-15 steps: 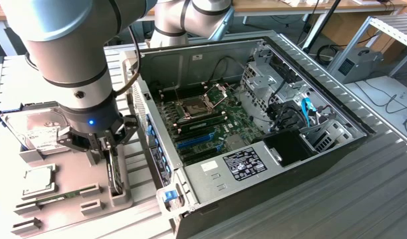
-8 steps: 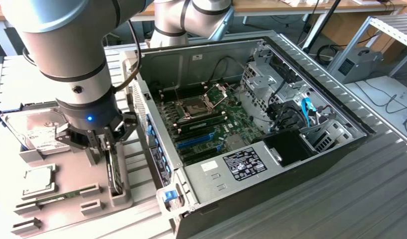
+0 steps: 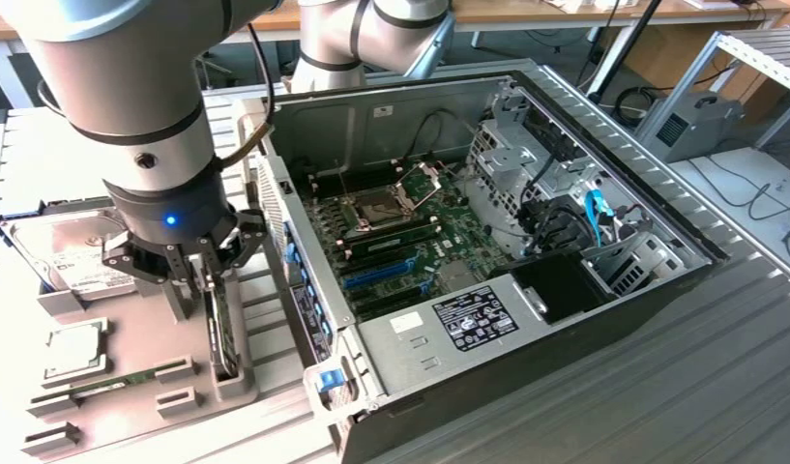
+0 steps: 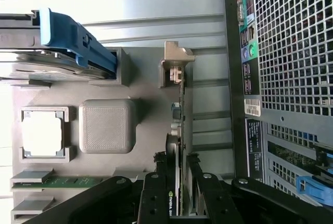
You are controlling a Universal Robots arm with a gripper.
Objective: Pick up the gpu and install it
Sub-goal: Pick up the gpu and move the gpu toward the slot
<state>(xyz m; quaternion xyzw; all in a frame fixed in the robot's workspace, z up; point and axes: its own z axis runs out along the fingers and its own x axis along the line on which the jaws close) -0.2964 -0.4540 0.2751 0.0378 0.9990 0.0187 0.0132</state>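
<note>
Wrist view: hand (image 4: 177,161) grips the gpu (image 4: 180,102), edge-up in grey tray (image 4: 151,130).

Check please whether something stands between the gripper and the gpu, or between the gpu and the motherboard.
Nothing visible separates the gripper from the gpu, which stands on edge in the gray holder; the gripper is at its top edge. Between gpu and motherboard rises the case's rear wall.

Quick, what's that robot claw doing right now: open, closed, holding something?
Gripper: closed on the gpu, which stands on edge in the grey holder.
</note>
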